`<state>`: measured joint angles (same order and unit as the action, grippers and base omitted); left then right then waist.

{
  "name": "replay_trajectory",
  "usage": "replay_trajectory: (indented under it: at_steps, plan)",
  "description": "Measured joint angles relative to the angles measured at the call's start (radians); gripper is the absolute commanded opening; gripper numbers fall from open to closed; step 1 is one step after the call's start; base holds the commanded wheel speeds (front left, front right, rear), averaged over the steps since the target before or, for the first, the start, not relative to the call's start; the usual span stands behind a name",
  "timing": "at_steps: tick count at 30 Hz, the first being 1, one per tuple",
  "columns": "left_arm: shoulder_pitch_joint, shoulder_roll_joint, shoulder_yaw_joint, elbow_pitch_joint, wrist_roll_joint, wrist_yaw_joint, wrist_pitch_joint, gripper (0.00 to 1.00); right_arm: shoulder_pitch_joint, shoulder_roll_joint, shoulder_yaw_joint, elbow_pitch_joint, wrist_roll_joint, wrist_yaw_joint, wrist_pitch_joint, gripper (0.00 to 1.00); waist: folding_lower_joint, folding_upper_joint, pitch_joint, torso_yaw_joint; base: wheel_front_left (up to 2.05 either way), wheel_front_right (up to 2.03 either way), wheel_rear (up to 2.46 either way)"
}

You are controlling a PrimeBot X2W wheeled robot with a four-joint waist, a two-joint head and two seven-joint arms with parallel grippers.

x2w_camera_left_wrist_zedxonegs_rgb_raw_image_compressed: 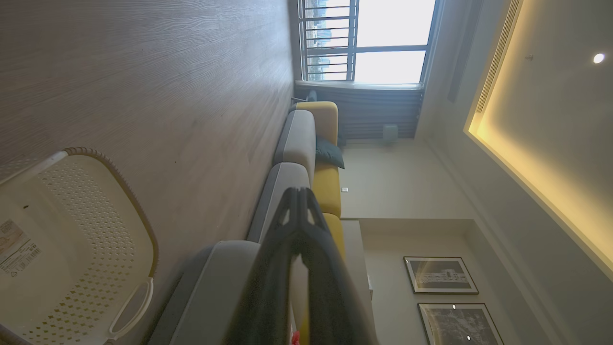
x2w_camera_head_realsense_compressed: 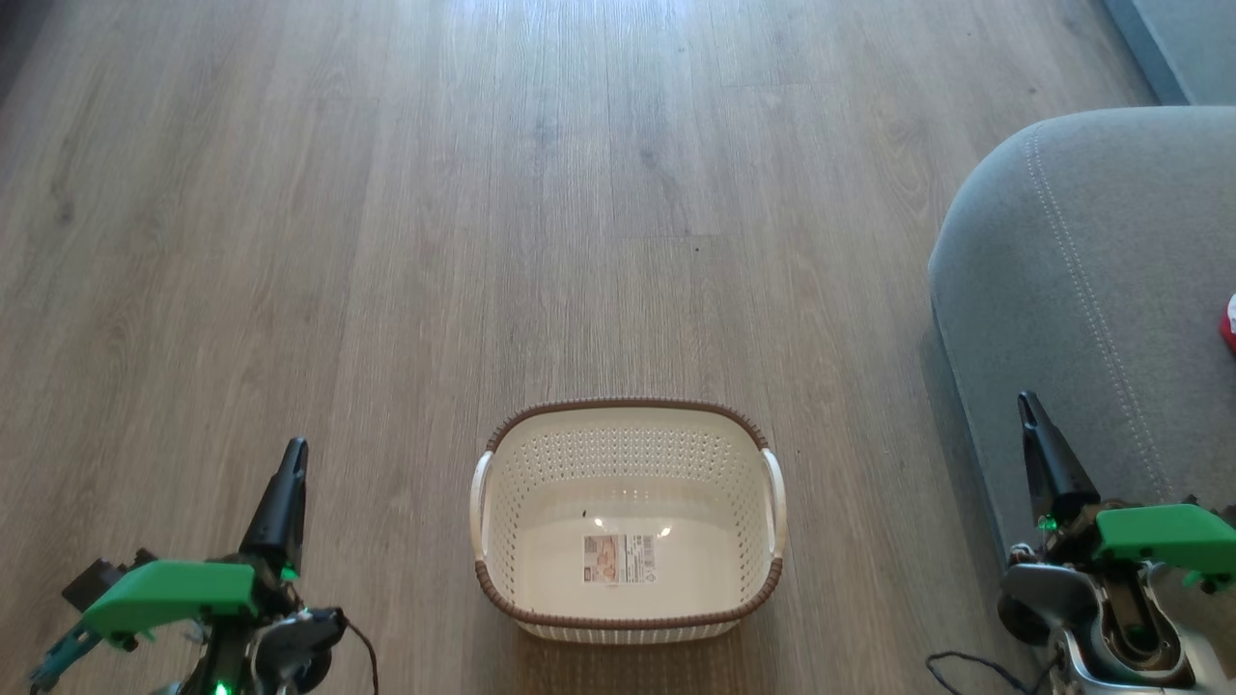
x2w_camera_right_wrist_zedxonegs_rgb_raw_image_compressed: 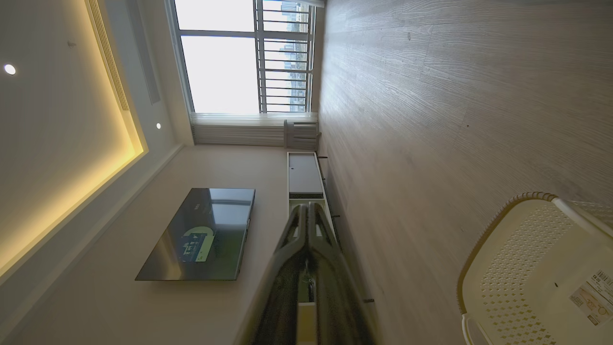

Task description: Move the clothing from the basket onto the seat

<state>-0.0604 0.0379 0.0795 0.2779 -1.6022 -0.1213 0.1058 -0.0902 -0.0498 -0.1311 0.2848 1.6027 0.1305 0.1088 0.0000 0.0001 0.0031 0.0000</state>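
The cream perforated plastic basket (x2w_camera_head_realsense_compressed: 628, 452) sits empty at lower centre; left pincer (x2w_camera_head_realsense_compressed: 296, 449) and right pincer (x2w_camera_head_realsense_compressed: 1026, 401) are pressed together, bare, and the transfer is not done, with the red clothing left to grasp.

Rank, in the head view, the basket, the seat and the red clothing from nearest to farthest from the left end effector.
1. The basket: just to the right of the left end effector, at the bottom middle.
2. The seat: beyond the basket, on the right side.
3. The red clothing: a small patch at the right edge, lying on the seat.
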Motion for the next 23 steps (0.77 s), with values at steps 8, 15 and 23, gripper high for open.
replay_trajectory:
  at_steps: [8,15,23]
  plan:
    - [0.000,0.000,0.000,0.000,0.000,0.000,0.000,0.00,0.000,0.000,0.000,0.000,0.000,0.000,0.000,0.00,0.0000,0.0000,0.000,0.000,0.00,0.00,0.00]
    - [0.000,0.000,0.000,0.000,0.000,0.000,0.000,0.00,0.000,0.000,0.000,0.000,0.000,0.000,0.000,0.00,0.0000,0.0000,0.000,0.000,0.00,0.00,0.00]
    - [0.000,0.000,0.000,0.000,0.000,0.000,0.000,0.00,0.000,0.000,0.000,0.000,0.000,0.000,0.000,0.00,0.0000,0.0000,0.000,0.000,0.00,0.00,0.00]
